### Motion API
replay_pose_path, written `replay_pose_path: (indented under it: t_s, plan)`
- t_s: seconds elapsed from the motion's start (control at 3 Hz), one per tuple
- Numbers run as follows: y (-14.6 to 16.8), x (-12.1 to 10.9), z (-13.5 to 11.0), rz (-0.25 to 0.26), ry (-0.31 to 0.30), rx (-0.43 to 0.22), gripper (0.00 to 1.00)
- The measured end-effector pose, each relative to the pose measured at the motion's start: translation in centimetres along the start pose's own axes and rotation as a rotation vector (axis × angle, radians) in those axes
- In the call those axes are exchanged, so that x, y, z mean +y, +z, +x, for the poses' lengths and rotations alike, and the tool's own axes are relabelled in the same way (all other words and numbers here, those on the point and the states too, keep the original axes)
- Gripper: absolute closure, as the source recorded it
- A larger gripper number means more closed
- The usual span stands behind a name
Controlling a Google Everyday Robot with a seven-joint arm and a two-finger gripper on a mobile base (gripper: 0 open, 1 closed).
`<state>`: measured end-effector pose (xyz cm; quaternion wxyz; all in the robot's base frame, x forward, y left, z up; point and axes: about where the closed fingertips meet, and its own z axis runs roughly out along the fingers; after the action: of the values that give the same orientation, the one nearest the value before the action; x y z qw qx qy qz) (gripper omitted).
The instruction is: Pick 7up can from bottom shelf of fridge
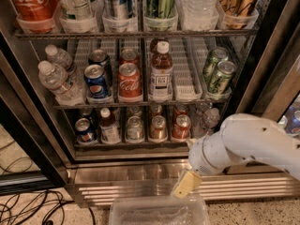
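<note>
The fridge (140, 175) stands open, with wire racks and a ribbed steel base. On the dim bottom shelf (126, 145) the 7up can (134, 128), silver-topped and pale, stands in a middle lane. On its left are a small bottle (109, 125) and a blue Pepsi can (83, 130). On its right are two orange-red cans (158, 127). My gripper (186, 184) hangs below the white arm (243, 144), in front of the steel base. It is below and to the right of the 7up can and apart from it.
The rack above holds water bottles (56, 78), a Pepsi can (96, 81), a Coca-Cola can (130, 81), a brown bottle (161, 71) and green cans (219, 74). A clear plastic bin (159, 212) sits on the floor below the gripper. Cables (28, 205) lie at the lower left.
</note>
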<state>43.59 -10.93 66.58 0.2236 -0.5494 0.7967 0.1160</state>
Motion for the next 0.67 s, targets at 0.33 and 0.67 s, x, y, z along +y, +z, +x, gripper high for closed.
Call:
replay_pose_path:
  t_s: [0.33, 0.67]
  plan:
    - [3.7, 0.1, 0.2, 0.03, 0.038, -0.061, 0.0]
    - [6.4, -0.2, -0.1, 0.046, 0.054, -0.113, 0.0]
